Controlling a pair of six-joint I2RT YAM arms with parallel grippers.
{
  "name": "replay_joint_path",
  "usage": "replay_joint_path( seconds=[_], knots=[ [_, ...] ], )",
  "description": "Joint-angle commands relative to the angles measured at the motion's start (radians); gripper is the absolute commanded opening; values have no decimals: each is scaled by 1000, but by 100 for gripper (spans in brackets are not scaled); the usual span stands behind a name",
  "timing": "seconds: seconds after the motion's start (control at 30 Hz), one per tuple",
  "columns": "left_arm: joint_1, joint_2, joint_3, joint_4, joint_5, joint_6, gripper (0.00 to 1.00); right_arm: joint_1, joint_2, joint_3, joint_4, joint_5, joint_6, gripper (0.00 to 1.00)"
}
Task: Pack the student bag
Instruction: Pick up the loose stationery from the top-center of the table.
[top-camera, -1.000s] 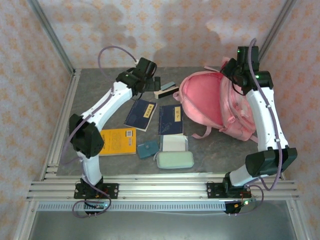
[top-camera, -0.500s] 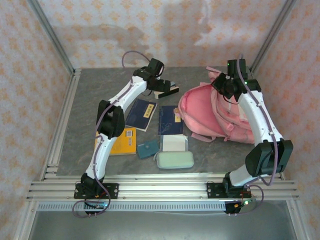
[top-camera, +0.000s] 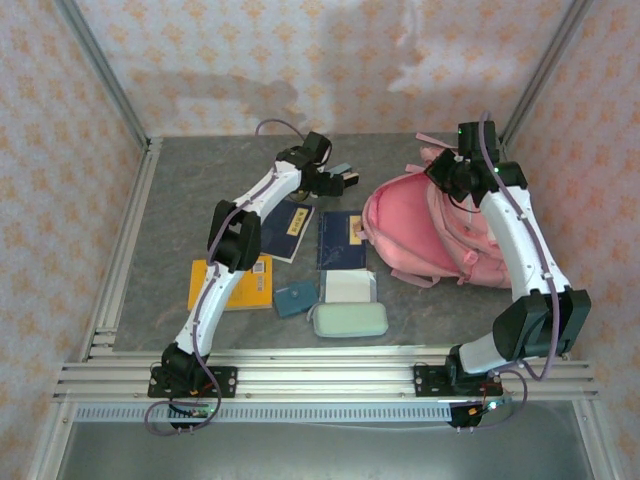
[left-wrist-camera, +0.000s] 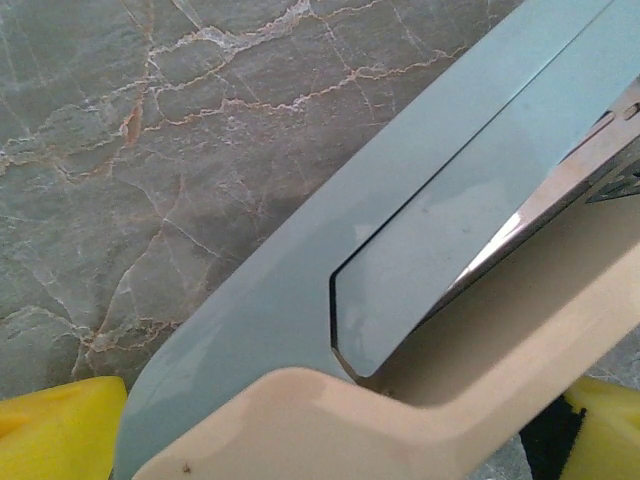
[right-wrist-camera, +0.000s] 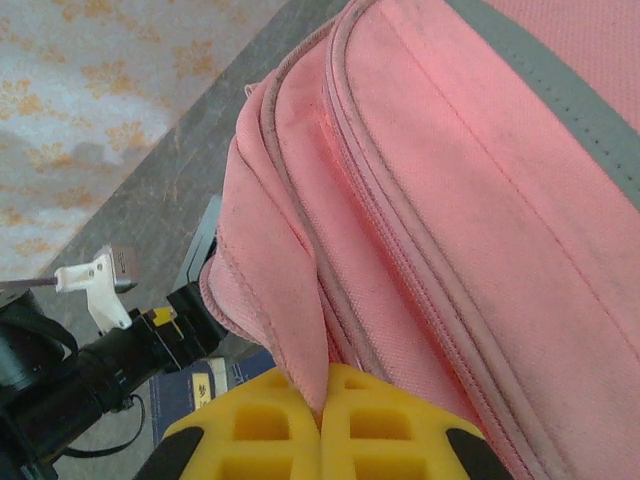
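Note:
The student bag (top-camera: 425, 225), big, soft and pink, lies at the right of the table with its mouth facing left. My right gripper (top-camera: 448, 178) sits at its back top edge. In the right wrist view the right gripper (right-wrist-camera: 322, 402) is shut on a fold of the student bag (right-wrist-camera: 450, 200) at the rim of its opening. My left gripper (top-camera: 338, 180) is open at the back middle. Its yellow fingertips (left-wrist-camera: 60, 432) straddle a pale blue-grey flat thing (left-wrist-camera: 300, 270) with a cream part (left-wrist-camera: 400, 420) lying on the table.
Left of the bag lie two dark blue notebooks (top-camera: 288, 228) (top-camera: 341, 240), a yellow book (top-camera: 235, 283), a small teal pouch (top-camera: 294, 299), a white item (top-camera: 348, 287) and a mint pencil case (top-camera: 350, 320). Metal frame rails run along the left and near edges.
My left arm has stretched right and down onto the pale flat thing. My right gripper has shifted left and nearer with the bag's rim, and the bag has moved slightly.

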Motion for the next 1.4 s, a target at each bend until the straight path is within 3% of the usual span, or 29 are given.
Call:
replay_joint_path(
  seconds=[0.0,0.17,0.5,0.57,0.67,0.77,0.93,1.1,1.23,1.3,1.37],
  knots=[
    [-14,-10,-3,6,32,-12,100,-6,26,58,-30,-29,-19,0],
    [-53,-39,-62,4,38,2,90,-6,34,68,-40,-26,-46,0],
    [-113,-98,-124,-17,-68,44,72,-7,77,103,-51,-29,-63,0],
    [-117,-92,-112,-23,-99,50,74,-7,85,105,-46,-33,-62,0],
    [-131,-62,-57,-44,-186,70,88,-6,92,104,-40,-45,-57,0],
    [-147,-8,35,-57,-252,75,95,-7,97,103,-36,-54,-55,0],
    [-156,63,100,-5,-323,42,97,-7,101,88,-31,-69,-51,0],
    [-142,117,142,27,-313,27,93,-6,101,93,-42,-78,-54,0],
    [-121,129,148,59,-220,-14,90,-6,101,99,-52,-82,-60,0],
    [-122,129,150,74,-180,-22,83,-7,101,97,-53,-79,-62,0],
    [-122,126,148,79,-154,-36,69,-7,98,98,-54,-78,-64,0]
  ],
)
